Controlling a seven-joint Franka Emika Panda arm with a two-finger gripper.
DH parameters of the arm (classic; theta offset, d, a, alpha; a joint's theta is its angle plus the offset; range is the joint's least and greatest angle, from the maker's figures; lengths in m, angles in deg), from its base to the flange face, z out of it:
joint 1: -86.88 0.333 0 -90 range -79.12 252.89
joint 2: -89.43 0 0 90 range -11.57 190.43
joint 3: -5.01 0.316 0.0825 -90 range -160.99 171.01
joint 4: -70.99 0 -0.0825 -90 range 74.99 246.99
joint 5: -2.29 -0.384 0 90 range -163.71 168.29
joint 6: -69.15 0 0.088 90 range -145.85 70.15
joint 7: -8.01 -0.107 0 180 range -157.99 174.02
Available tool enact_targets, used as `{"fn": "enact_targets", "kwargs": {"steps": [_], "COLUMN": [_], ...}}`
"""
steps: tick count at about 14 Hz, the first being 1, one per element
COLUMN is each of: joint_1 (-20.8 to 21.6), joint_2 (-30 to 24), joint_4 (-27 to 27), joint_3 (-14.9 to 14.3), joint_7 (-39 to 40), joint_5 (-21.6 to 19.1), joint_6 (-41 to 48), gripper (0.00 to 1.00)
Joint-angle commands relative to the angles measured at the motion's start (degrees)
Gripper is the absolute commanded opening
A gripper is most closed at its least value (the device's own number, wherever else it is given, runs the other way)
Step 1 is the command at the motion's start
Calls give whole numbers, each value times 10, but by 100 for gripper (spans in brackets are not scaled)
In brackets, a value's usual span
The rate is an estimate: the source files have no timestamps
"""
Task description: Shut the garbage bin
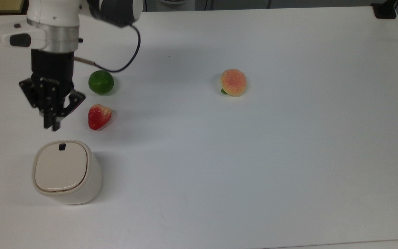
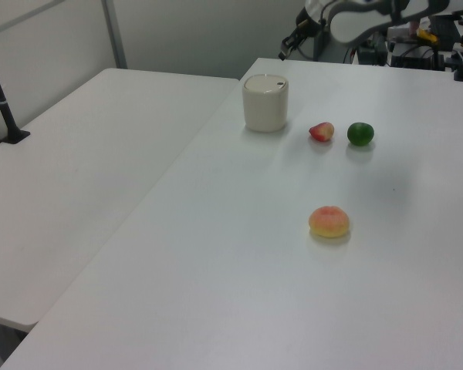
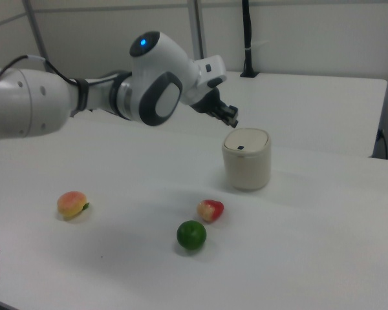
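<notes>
The cream-white garbage bin [image 1: 66, 180] stands near the top view's lower left, its flat beige lid [image 1: 60, 166] lying level on the rim with the small black square mark toward the arm. The same garbage bin [image 2: 265, 102] [image 3: 246, 158] stands upright in both side views. My black gripper [image 1: 52, 126] hangs in the air above the table, just beyond the bin and apart from it, fingers slightly open with nothing between them. In the right view the gripper [image 3: 231, 118] hovers above and a little left of the lid; in the left view the gripper [image 2: 287, 48] is higher than the bin.
A red strawberry [image 1: 98, 116] and a green lime [image 1: 101, 82] lie close to the gripper's right in the top view. A peach [image 1: 233, 82] sits mid-table. A black post base [image 1: 385, 10] stands at the far right corner. A second table [image 2: 77, 169] adjoins on the left view's left.
</notes>
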Motion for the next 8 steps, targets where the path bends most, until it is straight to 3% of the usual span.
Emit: {"fn": "enact_targets", "kwargs": {"steps": [1, 3, 8], "joint_1": [4, 2, 5], "joint_2": [-77, -107, -172], "joint_4": [38, 38, 37], "joint_3": [18, 23, 52], "joint_7": [-34, -54, -56], "joint_5": [-8, -9, -9], "joint_6": [137, 213, 384], "gripper": [68, 98, 100]}}
